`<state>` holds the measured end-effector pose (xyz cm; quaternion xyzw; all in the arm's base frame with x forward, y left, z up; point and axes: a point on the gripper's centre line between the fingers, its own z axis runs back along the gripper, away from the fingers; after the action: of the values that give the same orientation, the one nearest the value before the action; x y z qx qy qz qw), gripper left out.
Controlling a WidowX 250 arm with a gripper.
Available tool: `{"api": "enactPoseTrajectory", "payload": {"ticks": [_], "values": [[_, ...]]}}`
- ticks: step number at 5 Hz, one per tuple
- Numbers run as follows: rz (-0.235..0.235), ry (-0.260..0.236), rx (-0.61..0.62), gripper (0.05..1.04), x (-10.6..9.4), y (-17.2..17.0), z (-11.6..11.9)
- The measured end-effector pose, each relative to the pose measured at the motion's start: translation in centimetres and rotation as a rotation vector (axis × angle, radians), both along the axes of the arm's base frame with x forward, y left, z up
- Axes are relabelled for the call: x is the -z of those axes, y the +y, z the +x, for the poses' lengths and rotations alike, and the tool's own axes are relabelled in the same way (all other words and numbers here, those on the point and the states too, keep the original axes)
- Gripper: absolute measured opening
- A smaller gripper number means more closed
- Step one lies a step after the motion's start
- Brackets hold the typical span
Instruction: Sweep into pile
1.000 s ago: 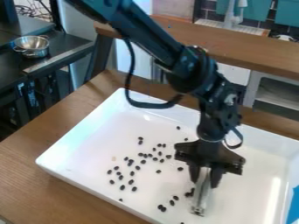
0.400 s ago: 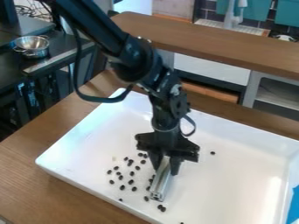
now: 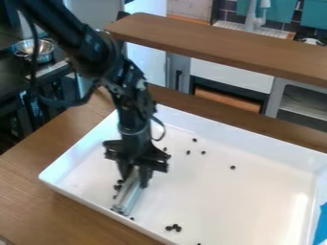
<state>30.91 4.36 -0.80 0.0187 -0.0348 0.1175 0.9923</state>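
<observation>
- The black 2-finger pincer (image 3: 133, 179) is hanging over the left part of a white, rectangular, raised-rim tray (image 3: 243, 201); its fingers are standing only a bar's width apart and are gripping the upper end of a silvery grey, straight-sided bar (image 3: 129, 195).
- The bar is slanting down and to the left, and its lower end is lying close to the tray's near left wall.
- Small, dark, oval pieces, resembling beans, are lying on the tray floor. A loose group (image 3: 118, 185) is sitting just beside the bar, along its left side; the bar and pincer may be hiding others.
- A cluster of 3 dark pieces (image 3: 174, 227) is lying to the right of the bar's lower end, near the near wall, and 1 single piece (image 3: 132, 218) is resting between this cluster and the bar.
- Farther back, 3 scattered pieces (image 3: 195, 140) are lying apart from one another to the right of the arm, 1 more (image 3: 165, 149) is showing just beside the arm, and another (image 3: 233, 167) is lying alone, farther right.
- A brown, wood-grained table (image 3: 38, 191) is supporting the tray.
- A shiny, round metal bowl (image 3: 43, 49) is standing on a black surface behind the arm, at upper left.
</observation>
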Motion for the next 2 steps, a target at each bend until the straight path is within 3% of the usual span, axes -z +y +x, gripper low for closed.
{"api": "enactPoseTrajectory", "payload": {"ticks": [1,2], "values": [[0.001,0.040,-0.029,0.374,-0.38,2.79,-1.24],[-0.015,0.032,-0.032,0.374,-1.07,3.40,-2.01]]}}
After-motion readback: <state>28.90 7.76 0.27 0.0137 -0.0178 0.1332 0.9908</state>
